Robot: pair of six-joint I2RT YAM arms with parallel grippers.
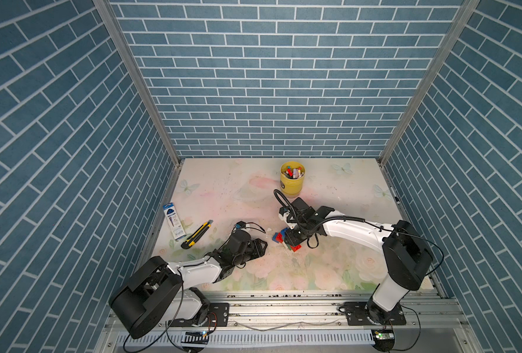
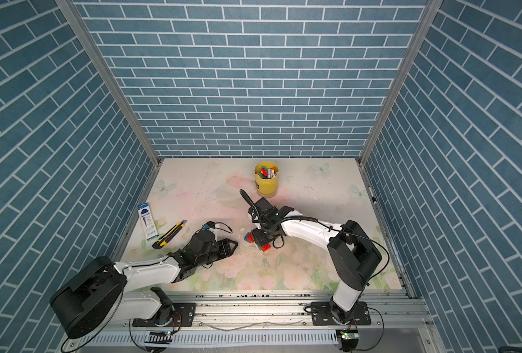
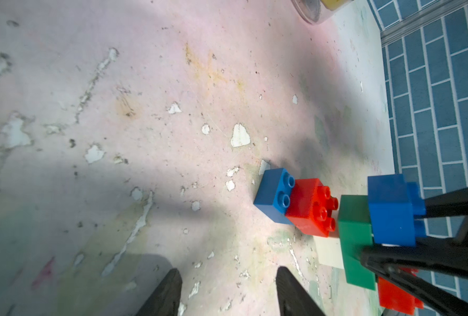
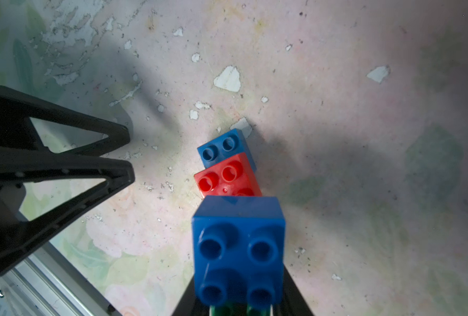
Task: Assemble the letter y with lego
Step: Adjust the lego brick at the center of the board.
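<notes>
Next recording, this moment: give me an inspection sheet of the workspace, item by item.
Surface: floral mat, worn, with chipped patches.
Job's things: brick cluster of blue, red, green and white bricks, mid-mat.
Clutter: yellow cup of sticks at the back; utility knife and packet on the robot's left.
Grippers: right gripper shut on the cluster's blue brick; left gripper open, empty, beside it.
Cables: black hose looped over the right wrist; thin wires by the left wrist.
Surroundings: blue brick-pattern walls; metal rail in front.

A robotics lab cell: walls (image 1: 269, 76) papered in blue brick print on aluminium posts (image 1: 140, 82) enclose a floral-print table (image 1: 330, 275); a left arm (image 1: 192, 272) and right arm (image 1: 351, 229) are bolted to a rail (image 1: 284, 308) along its near edge.
</notes>
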